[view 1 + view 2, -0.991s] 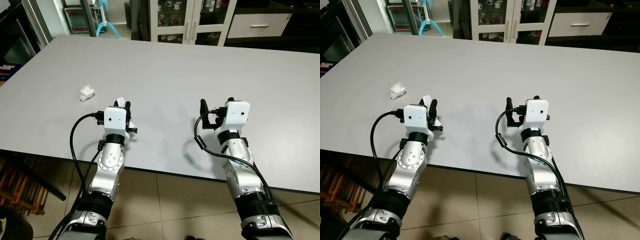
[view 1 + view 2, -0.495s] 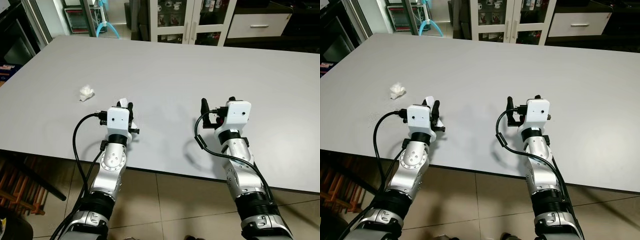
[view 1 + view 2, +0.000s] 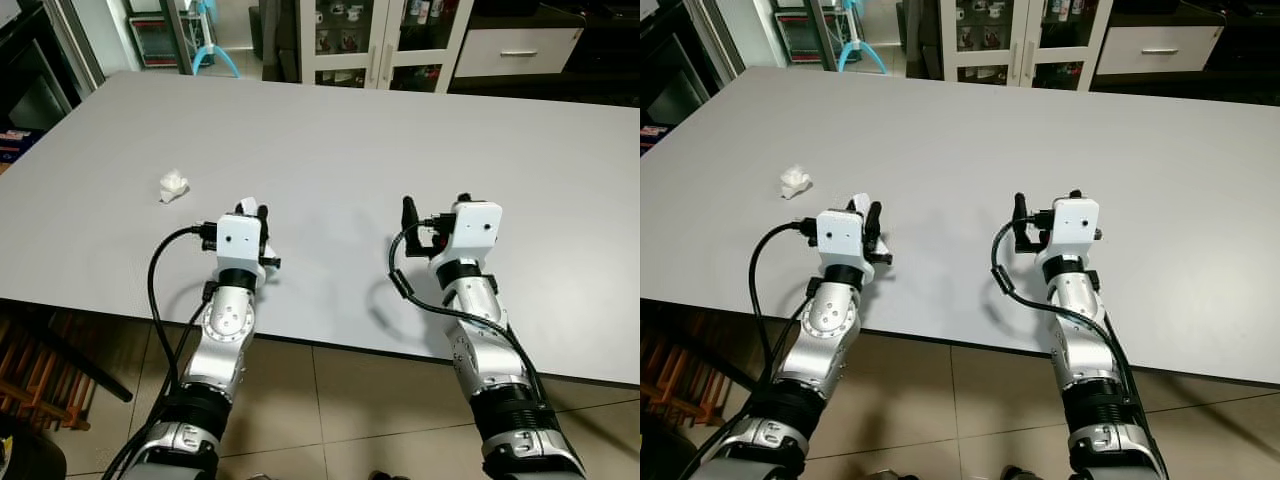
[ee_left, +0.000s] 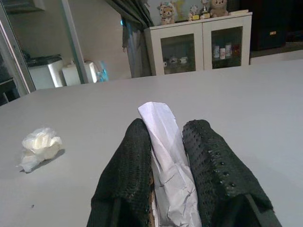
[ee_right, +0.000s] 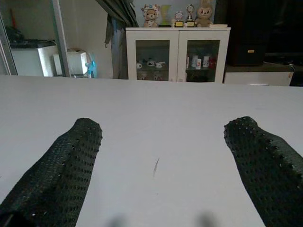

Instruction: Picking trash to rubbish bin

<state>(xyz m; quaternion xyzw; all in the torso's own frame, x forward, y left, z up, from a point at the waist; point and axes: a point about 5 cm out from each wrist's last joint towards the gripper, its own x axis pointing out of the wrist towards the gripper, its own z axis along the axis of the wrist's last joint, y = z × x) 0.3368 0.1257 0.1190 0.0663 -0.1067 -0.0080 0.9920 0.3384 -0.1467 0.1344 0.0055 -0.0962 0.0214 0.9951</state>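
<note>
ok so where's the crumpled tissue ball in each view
Left eye view: crumpled tissue ball on the table's left side, ahead-left of the left gripper.
Right eye view: same spot.
Left wrist view: beside the black fingers.
Right wrist view: not in it.
Shared landmark: white glass-door cabinet.

The two head views look forward and down from above the near edge of the broad pale grey table [image 3: 330, 130]. Each wrist view sits low and close behind its own black fingers, facing across the tabletop toward the white glass-door cabinet [image 5: 177, 54], which both wrist views share.
</note>
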